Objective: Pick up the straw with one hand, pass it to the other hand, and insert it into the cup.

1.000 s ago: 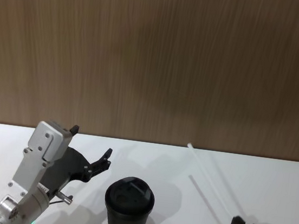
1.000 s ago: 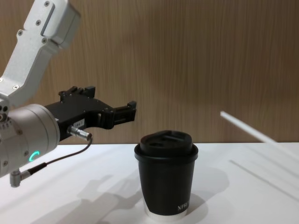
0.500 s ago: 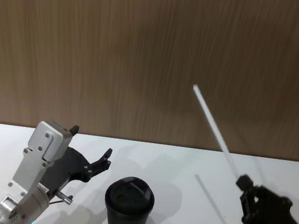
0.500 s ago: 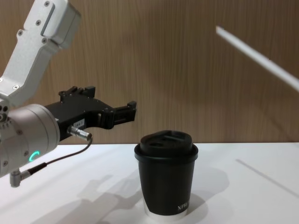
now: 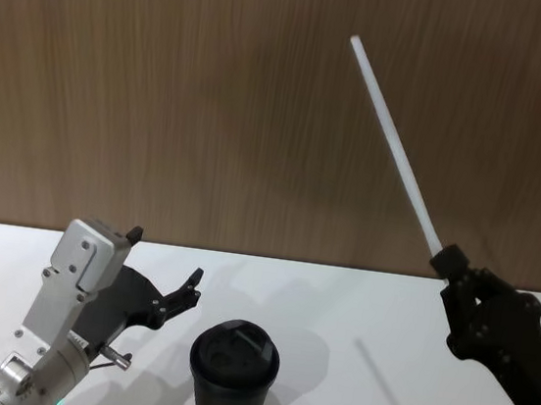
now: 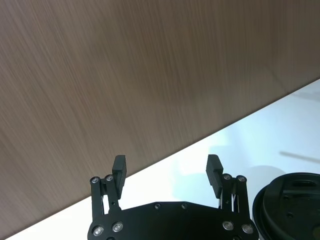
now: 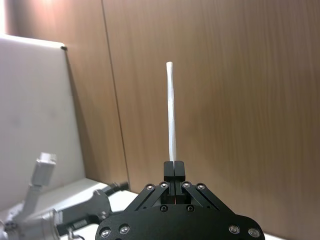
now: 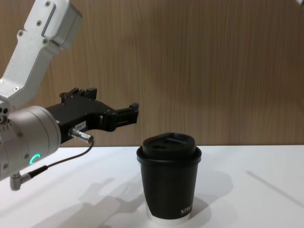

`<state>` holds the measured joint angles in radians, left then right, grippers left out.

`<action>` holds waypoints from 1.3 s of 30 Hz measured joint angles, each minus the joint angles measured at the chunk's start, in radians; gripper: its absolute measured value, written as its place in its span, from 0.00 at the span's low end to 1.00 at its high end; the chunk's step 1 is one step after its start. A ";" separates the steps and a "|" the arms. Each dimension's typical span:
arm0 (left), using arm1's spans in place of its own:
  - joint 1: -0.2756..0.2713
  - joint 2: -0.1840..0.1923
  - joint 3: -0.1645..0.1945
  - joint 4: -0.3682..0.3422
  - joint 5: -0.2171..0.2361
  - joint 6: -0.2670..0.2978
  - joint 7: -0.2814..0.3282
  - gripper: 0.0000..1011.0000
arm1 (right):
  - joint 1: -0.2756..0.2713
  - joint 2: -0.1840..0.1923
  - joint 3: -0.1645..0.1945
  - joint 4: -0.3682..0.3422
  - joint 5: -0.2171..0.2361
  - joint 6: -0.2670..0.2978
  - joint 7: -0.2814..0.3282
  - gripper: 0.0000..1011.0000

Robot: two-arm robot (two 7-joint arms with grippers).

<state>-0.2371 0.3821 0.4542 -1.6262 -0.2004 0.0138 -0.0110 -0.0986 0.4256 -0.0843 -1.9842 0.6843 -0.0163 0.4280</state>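
R gripper (image 5: 448,260) grips straw (image 5: 395,144) high, up-right of cup (image 5: 233,371)

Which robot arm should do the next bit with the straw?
Probably the left. The left gripper is open near the cup, ready to take the straw. The right gripper is shut on the straw's lower end, holding it high.

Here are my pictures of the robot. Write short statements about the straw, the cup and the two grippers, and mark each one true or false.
1. The right gripper is shut on the straw. True.
2. The straw stands in the cup. False: it is held in the air, above and to the right of the cup.
3. The left gripper is open. True.
4. The cup lies on its side. False: it stands upright on the table.
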 joint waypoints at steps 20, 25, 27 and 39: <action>-0.006 -0.002 -0.009 -0.003 -0.022 0.001 -0.027 0.99 | 0.012 -0.004 -0.003 -0.052 0.055 -0.005 0.026 0.01; -0.011 -0.007 -0.021 -0.006 -0.063 0.000 -0.065 0.99 | 0.012 -0.004 -0.003 -0.057 0.059 -0.006 0.029 0.01; -0.014 -0.010 -0.029 -0.007 -0.088 -0.001 -0.086 0.99 | 0.012 -0.004 -0.004 -0.058 0.061 -0.006 0.029 0.01; -0.030 -0.036 -0.073 -0.008 -0.227 -0.006 -0.203 0.99 | 0.014 -0.005 -0.004 -0.063 0.065 -0.007 0.031 0.01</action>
<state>-0.2669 0.3460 0.3815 -1.6346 -0.4278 0.0075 -0.2136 -0.0850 0.4208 -0.0881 -2.0467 0.7497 -0.0230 0.4592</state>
